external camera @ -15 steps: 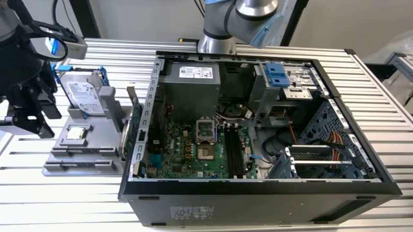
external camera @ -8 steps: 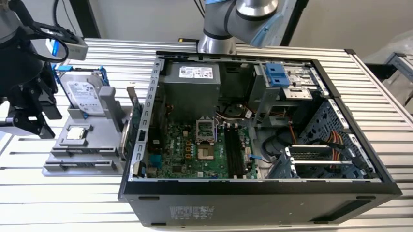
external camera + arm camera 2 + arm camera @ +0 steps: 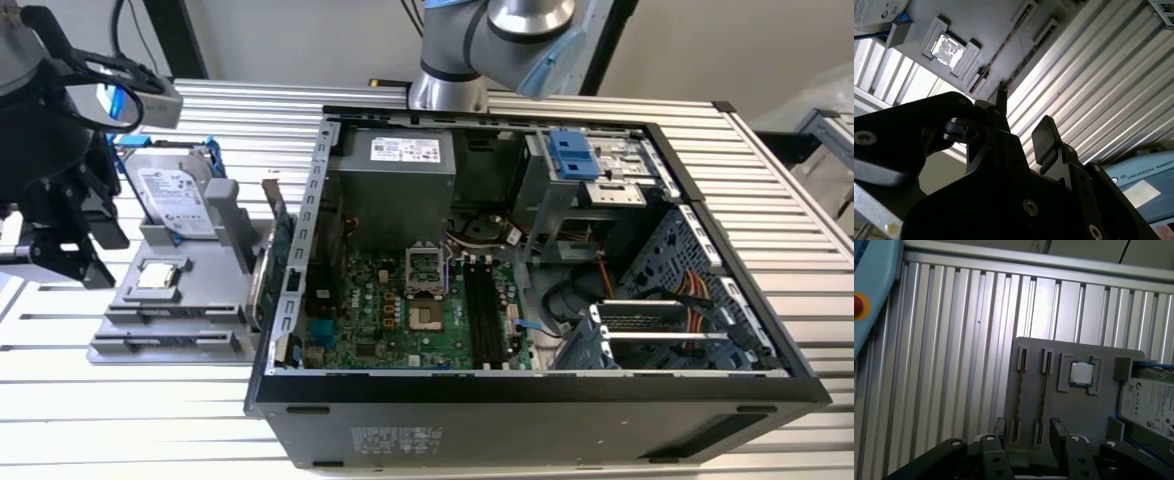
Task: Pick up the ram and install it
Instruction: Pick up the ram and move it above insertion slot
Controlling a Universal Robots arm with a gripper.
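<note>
A robot arm's pincer (image 3: 1028, 422) hangs over the near end of a gray tray (image 3: 1079, 415) on a slatted aluminium counter (image 3: 954, 365), its 2 black fingers (image 3: 1058, 427) spread wide and gripping nothing, as the job of fitting memory into an open computer case (image 3: 534, 400) stands at the pick-up stage. The ram (image 3: 1043, 395), a thin stick seated on edge in 1 of the tray's 2 narrow parallel slots, lies straight ahead of the pincer in the first wrist view, its long axis running away from the fingers toward the tray's far edge; the fingers stand to either side of the slots' near ends, so their closing line crosses the stick's thin width, and they appear clear of it rather than touching. The neighbouring slot holds a 2nd stick. On the same tray a small square processor chip (image 3: 1081, 374) sits in its recess between the slots and a silver hard drive (image 3: 1149, 405) in a blue frame. The case stands just beside the tray, on the exterior view's right of it, and the long black sockets (image 3: 487, 310) on its board look unfilled. A white printed label covers the drive, another marks the power supply (image 3: 394, 195) inside the case, and white lettering runs along a pale blue housing (image 3: 1144, 172) well apart from the tray.
</note>
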